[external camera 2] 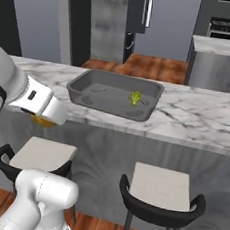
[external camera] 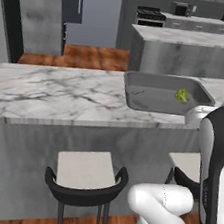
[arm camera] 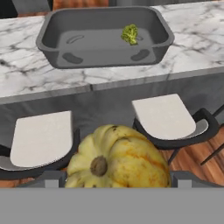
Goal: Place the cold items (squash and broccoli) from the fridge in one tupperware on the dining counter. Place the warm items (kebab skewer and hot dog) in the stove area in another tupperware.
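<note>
Marble counter [arm camera: 26,70], broccoli [arm camera: 130,33] in tupperware [arm camera: 52,41], claw [arm camera: 117,181] apparently gripping squash [arm camera: 118,157]

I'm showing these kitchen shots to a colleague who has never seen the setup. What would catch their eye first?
The big yellow-orange squash fills the bottom of the hand view, sitting between the gripper fingers in front of two stools. Beyond it, a grey tupperware rests on the marble dining counter, with a small green broccoli inside near its far right side.
</note>
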Robot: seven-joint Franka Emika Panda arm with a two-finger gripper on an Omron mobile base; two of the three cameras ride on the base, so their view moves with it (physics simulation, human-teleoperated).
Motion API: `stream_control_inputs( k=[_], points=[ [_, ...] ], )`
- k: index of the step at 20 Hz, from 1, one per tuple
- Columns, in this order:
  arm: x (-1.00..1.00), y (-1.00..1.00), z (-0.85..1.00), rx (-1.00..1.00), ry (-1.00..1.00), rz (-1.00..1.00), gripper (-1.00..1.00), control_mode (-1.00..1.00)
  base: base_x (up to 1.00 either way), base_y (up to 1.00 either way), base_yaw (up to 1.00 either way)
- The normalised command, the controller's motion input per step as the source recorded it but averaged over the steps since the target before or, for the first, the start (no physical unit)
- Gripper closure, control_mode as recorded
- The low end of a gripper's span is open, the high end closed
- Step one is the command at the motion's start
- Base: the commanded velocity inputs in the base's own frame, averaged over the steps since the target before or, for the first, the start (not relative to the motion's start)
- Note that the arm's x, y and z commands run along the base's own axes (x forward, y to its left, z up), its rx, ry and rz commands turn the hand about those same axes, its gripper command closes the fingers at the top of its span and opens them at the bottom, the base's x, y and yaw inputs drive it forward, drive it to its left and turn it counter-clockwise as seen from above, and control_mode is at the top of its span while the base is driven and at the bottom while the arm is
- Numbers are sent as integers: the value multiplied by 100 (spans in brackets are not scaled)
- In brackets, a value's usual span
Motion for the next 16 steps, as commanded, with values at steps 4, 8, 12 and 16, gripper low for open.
stream_control_inputs(
  k=[4,8,12,16],
  points=[
    [0,0,0,0,0,0,100,100,59,0,-5],
    [0,0,0,0,0,0,100,100,81,0,0],
    [19,0,25,-3,0,1,100,-100,55,-1,0],
    [77,-3,100,-12,-1,3,100,-100,0,0,0]
  ],
)
